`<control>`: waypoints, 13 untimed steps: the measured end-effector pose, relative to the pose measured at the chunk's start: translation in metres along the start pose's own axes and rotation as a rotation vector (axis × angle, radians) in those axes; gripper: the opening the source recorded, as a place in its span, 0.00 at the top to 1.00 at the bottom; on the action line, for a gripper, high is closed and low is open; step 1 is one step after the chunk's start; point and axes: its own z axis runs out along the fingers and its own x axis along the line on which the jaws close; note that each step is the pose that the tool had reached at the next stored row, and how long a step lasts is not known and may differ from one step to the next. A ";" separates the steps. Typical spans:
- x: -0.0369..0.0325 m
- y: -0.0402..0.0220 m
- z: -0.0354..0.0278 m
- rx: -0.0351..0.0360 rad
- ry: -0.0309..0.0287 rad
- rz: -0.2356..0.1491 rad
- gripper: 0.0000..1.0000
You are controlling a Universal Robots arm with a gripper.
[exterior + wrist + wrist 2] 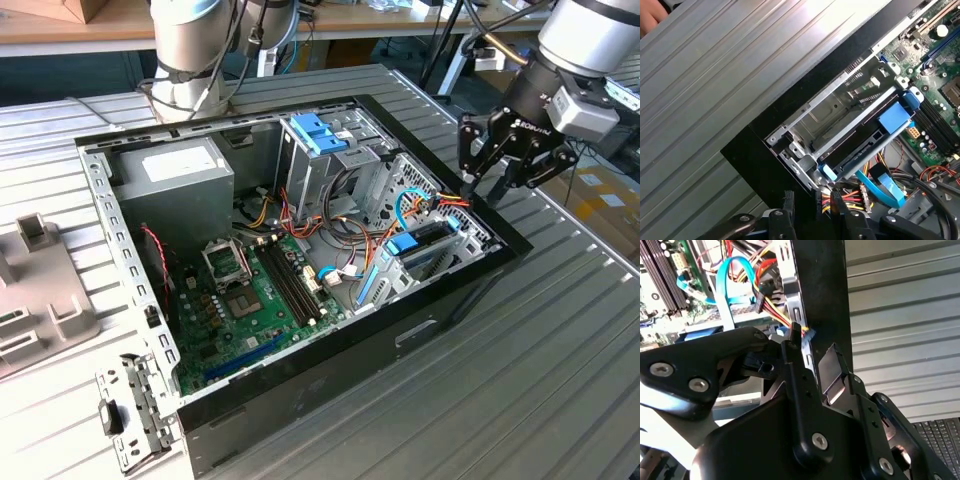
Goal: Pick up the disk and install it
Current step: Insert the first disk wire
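The disk (867, 145) sits inside the open computer case (440, 300), slotted in the drive bay at the corner nearest me, lying flat with its light-blue plastic rails (895, 117) framing a dark slab; in the exterior view it shows as a blue-edged block (420, 248) just below my gripper (497, 172). A silvery sheet-metal bay (840, 112) surrounds it, with stamped holes and folded tabs. Flat blue ribbon cables (882, 187) and a bundle of red, yellow and orange wires (772, 295) run close to its end.

My gripper hangs over the case's black rim, holding nothing; its matte black fingers (799, 385) stand slightly apart, with a narrow gap between the tips in the second wrist view. The far end of the disk is hidden behind the bay's crossbars.

Deeper in the case lies the green motherboard (245, 300) with dark memory slots, a grey boxy power supply (175, 175), and a tall metal cage carrying a bright-blue tabbed bracket (320, 135). The case rests on a ribbed, silvery metal table (540, 380). A loose perforated steel bracket (130, 410) lies on the table at the exterior view's left.
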 end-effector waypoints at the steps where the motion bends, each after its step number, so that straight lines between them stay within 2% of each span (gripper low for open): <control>1: -0.0010 -0.0012 0.0012 0.0000 0.0000 0.000 0.58; 7: -0.0011 -0.0013 0.0064 0.0000 0.0001 -0.001 0.58; 11: -0.0010 -0.0013 0.0068 0.0001 0.0000 -0.001 0.58; 12: -0.0010 -0.0013 0.0068 0.0001 -0.0001 -0.001 0.59; 13: -0.0010 -0.0013 0.0069 0.0001 -0.0001 -0.001 0.66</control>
